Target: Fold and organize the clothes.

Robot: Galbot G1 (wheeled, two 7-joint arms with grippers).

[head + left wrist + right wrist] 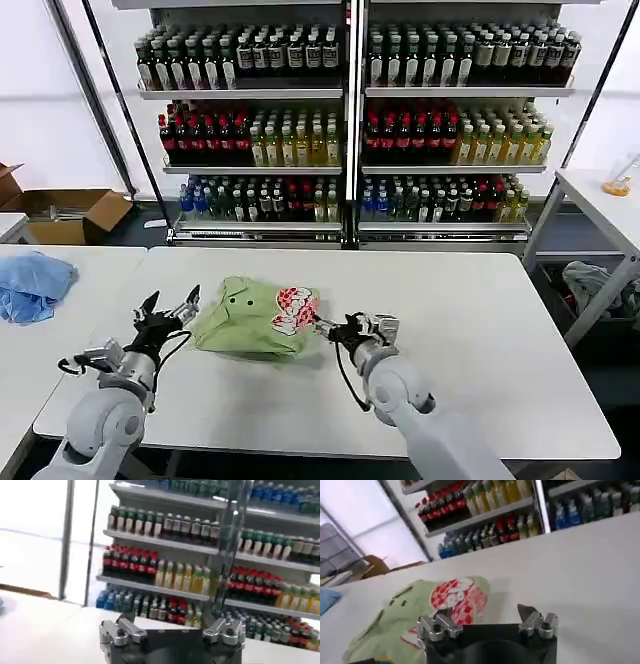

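Observation:
The clothes are one light green T-shirt [250,320] with a pink-red and white print [295,307], lying as a folded bundle on the white table [480,350]. My left gripper [171,303] hovers just off the shirt's left edge, open, with nothing between its fingers. At the shirt's right edge, beside the print, my right gripper [335,328] stands open. In the right wrist view the shirt [395,625] lies just ahead of the right gripper [485,612], one finger over the print [457,597] and the other over bare table. The left gripper [172,627] faces the shelves in its wrist view.
A light blue cloth [30,283] lies on the adjoining table at the left. Bottle shelves [345,120] stand behind the table. A cardboard box [70,212] sits on the floor at the back left, and a side table [600,200] with a grey cloth [592,282] under it at the right.

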